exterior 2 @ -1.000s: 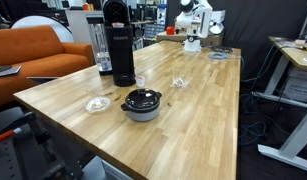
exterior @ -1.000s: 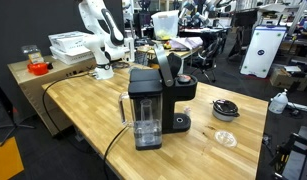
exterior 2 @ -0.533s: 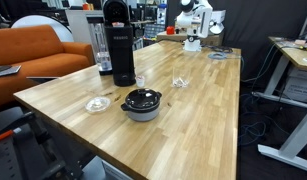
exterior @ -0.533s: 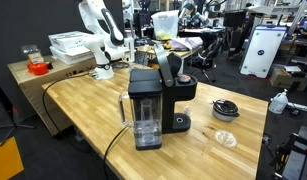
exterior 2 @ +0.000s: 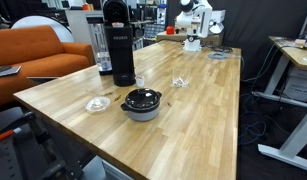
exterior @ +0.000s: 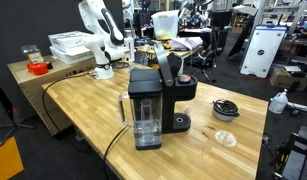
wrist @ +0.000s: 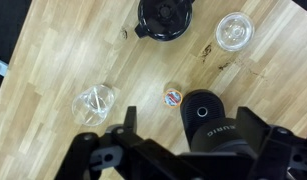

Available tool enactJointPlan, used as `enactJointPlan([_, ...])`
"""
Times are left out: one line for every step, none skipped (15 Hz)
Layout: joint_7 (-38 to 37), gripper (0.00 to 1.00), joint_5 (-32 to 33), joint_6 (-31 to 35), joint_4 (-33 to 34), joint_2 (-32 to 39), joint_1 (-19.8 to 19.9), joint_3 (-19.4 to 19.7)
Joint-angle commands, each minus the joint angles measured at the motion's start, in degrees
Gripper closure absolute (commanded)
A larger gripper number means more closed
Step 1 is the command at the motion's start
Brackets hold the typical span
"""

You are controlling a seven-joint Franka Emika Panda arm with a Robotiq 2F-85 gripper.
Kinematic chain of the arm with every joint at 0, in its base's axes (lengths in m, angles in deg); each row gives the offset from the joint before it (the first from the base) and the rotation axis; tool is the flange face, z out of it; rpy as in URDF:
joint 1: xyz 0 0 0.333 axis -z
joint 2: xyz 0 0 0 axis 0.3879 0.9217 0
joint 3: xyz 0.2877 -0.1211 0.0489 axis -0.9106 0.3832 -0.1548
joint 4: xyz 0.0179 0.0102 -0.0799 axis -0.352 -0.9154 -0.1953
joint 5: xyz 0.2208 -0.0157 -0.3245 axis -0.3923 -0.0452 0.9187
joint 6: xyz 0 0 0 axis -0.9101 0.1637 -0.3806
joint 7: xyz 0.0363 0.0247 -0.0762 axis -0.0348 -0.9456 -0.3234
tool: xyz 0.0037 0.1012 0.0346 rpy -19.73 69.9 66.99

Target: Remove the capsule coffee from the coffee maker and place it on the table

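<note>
The black coffee maker [exterior: 148, 105] stands on the wooden table [exterior: 83, 115] with its clear tank in front and its top lever raised. It also shows in the other exterior view [exterior 2: 117, 45] and from above in the wrist view [wrist: 208, 120]. A small round coffee capsule [wrist: 174, 97] sits on the table [wrist: 53, 60] right beside the machine, and it also shows in an exterior view [exterior 2: 140, 82]. My gripper [wrist: 190, 120] is open and empty, its dark fingers spread well back from the machine. The white arm [exterior: 98, 40] is folded at the table's far end.
A black pot [wrist: 166, 15] and a clear round lid [wrist: 234, 30] lie beyond the machine, and an empty glass [wrist: 94, 102] stands to one side. A cable runs from the machine across the table [exterior: 63, 82]. A smaller bench with white boxes [exterior: 68, 45] stands beside the arm.
</note>
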Motion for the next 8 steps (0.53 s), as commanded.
enactJointPlan([-0.05,0.00,0.04,-0.16,0.13,0.01,0.90,-0.84])
enactJointPlan([-0.04,0.00,0.04,-0.16,0.13,0.00,0.89,-0.86])
enactJointPlan([-0.04,0.00,0.04,-0.16,0.12,0.00,0.89,-0.87])
enactJointPlan([-0.04,0.00,0.04,-0.16,0.12,-0.01,0.89,-0.87])
enactJointPlan([0.13,0.00,-0.53,0.09,-0.11,-0.06,1.01,-0.78])
enactJointPlan([3.28,0.00,-4.13,1.58,-0.46,-0.11,1.12,-0.98])
enactJointPlan([4.90,0.00,-5.47,2.54,-0.53,-0.01,1.00,-1.22])
enactJointPlan([6.77,0.00,-6.72,3.23,-0.21,0.28,0.71,-1.64])
